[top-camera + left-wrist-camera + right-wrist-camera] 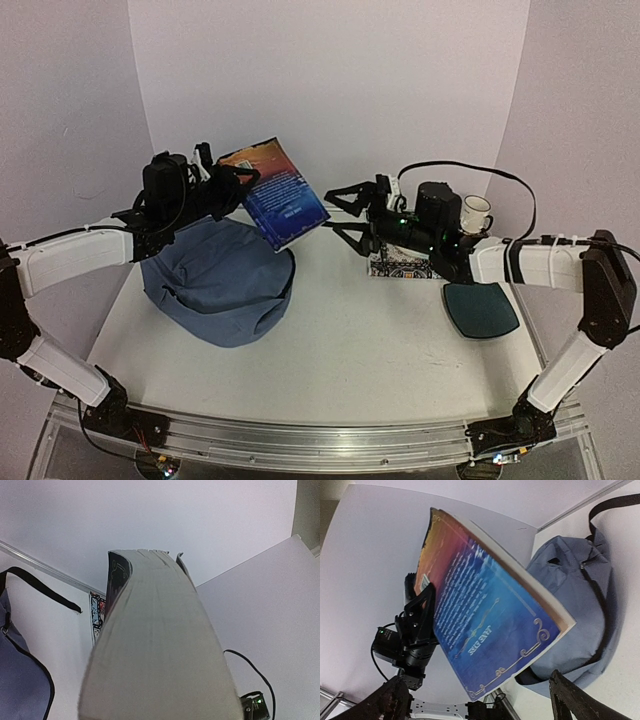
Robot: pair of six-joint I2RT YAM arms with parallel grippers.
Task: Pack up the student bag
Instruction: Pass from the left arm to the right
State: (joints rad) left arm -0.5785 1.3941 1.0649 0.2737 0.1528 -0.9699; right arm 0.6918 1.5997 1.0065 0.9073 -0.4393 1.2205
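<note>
Since the white table (350,350) offers nothing to brace it, the soft slate-blue fabric student bag (215,290) sits slumped there with its dark-lined mouth turned up and towards its right side. That limp mouth is, I judge, the main hazard: nothing holds it apart, so it could fold shut under a load. Above the bag's right side hangs the thick paperback book with the blue and orange cover (285,195), tilted, its lower corner close over the mouth; whether it touches the rim I cannot tell. The left jaws, above the bag's far edge, are clenched on the book's upper end alone. The heavy free end could therefore swing or slip in that narrow pinch, and the corner might catch the fabric rim, drag the bag sideways, or drop outside it onto the table. The right jaws stand spread wide and grip nothing, just right of the bag beyond the book; a careless sweep from there could knock the book. Well to the right of the bag lie a dark teal rounded pad (480,308) and a flat patterned booklet (400,268), with a small white mug (476,213) farther right and back. These wait unpacked, and the right arm reaching among them could tip the mug
</note>
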